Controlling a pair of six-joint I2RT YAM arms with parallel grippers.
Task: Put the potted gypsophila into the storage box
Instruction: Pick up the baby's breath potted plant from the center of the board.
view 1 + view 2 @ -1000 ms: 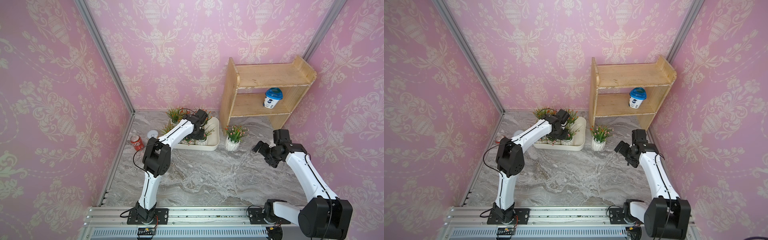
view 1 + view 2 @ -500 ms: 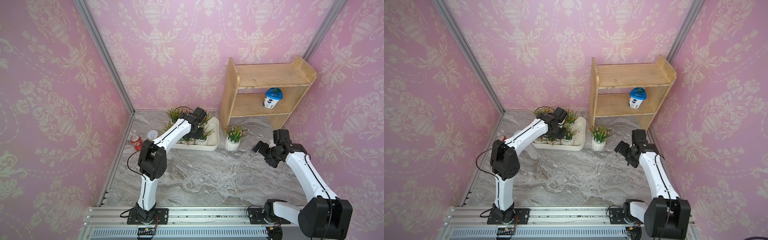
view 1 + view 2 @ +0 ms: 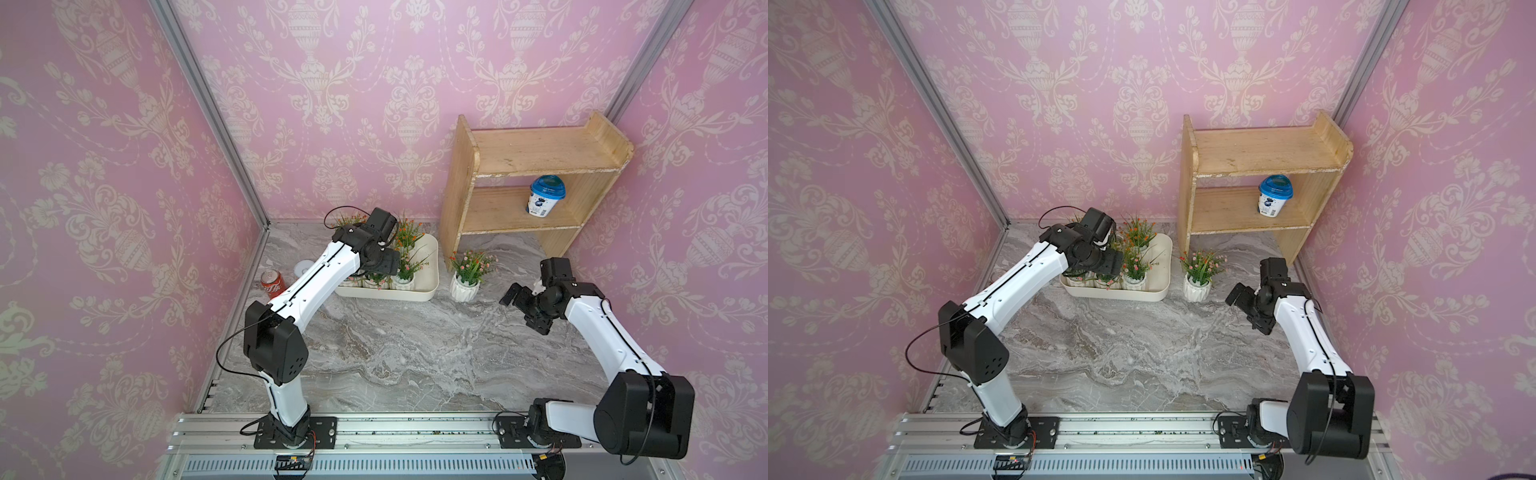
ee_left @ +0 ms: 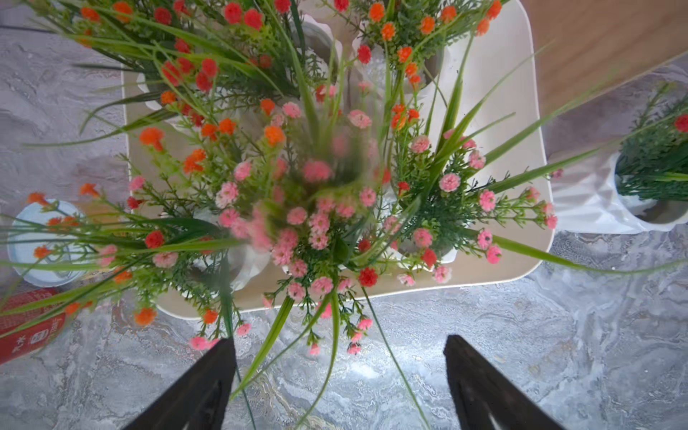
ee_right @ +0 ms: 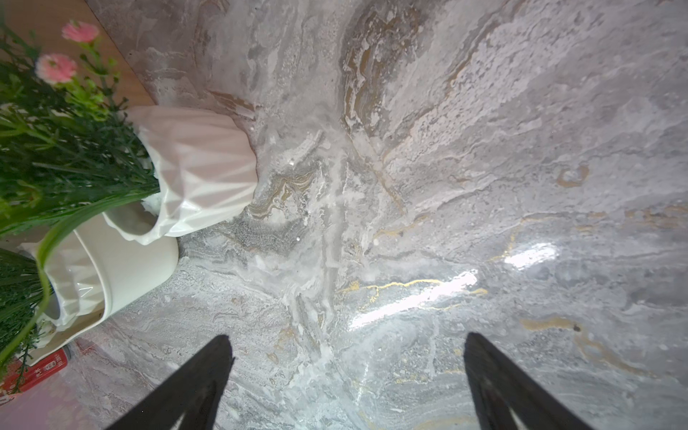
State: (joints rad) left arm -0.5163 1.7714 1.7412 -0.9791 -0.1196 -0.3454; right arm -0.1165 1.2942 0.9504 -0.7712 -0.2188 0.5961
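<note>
Now left gripper hangs over the box, jaws wide apart, gripping nothing. Pink gypsophila stands upright inside the box near its front wall, among other potted flowers. Loose pot sits on the marble between box and shelf. Right gripper spread open over bare marble, empty, apart from that pot.

One storage box holds about five potted plants (foliage hides some); one more pot stands right of it. One shelf unit, one blue-lidded cup, one red can, one white lid, two robot arms.
</note>
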